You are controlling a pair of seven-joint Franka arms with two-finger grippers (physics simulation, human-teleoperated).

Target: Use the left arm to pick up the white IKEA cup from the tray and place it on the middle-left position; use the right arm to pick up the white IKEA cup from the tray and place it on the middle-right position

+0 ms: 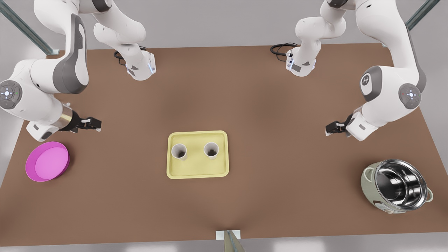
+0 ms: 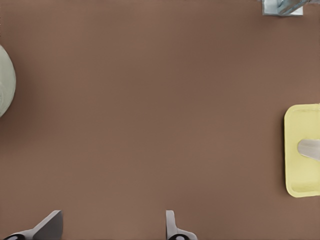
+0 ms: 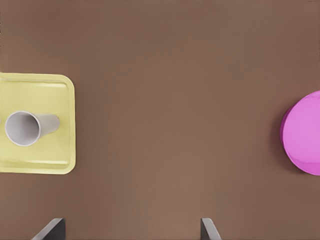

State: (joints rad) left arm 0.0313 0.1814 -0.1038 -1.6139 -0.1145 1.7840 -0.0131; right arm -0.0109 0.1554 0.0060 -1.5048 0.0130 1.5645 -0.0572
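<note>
Left end effector [image 1: 328,130], right end effector [image 1: 97,124] — black, splayed.

**Matt bench, mirror steel**

Smooth, matt brown bench [image 1: 224,87] with no grain. Satin pale-yellow plastic tray [image 1: 197,171]. Matt white left cup [image 1: 179,151] and right cup [image 1: 211,150]. Glossy magenta dish [image 1: 47,161]. Mirror-polished steel bowl [image 1: 399,183] inside a dull grey-green shell [image 1: 369,187]. Matt black left tool [image 1: 96,124] and right tool [image 1: 329,128]. Shiny brass-coloured band [image 1: 65,119] on a smooth white right arm.
</note>
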